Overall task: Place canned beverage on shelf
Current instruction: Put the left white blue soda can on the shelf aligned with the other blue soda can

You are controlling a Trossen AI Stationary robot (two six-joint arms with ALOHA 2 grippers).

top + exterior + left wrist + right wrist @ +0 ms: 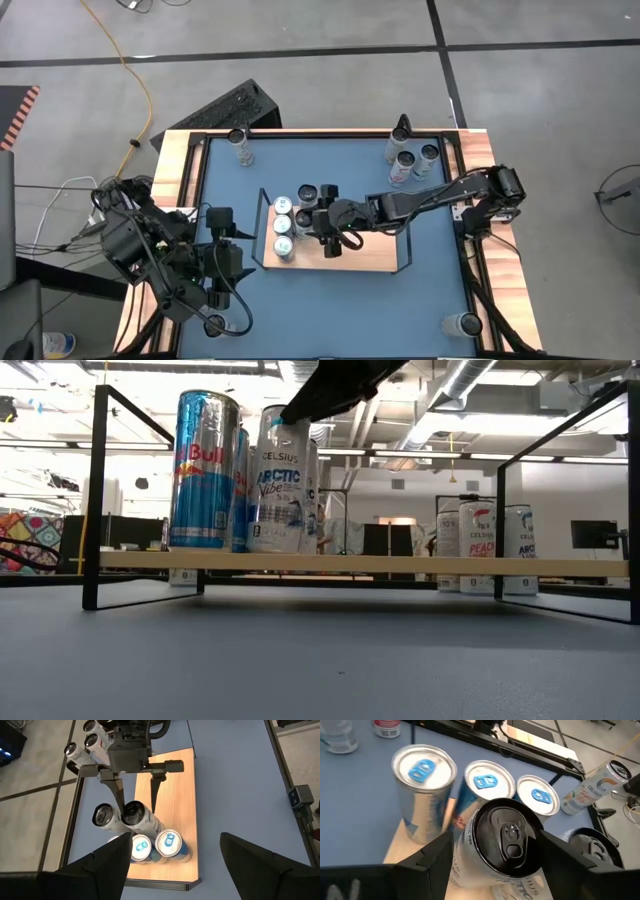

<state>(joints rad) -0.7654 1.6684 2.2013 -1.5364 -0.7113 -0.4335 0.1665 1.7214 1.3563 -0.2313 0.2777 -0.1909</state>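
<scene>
One white, black-topped Celsius can (507, 837) stood between the right gripper's (490, 852) spread fingers on the light-wood shelf (375, 262); closing on it seemed next.

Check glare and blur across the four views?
Low view: ceiling lights blow out behind the shelf. Right wrist view: black-topped can sharp between the right gripper fingers, which look soft. High and left wrist views: evenly lit, no harsh glare.
</scene>
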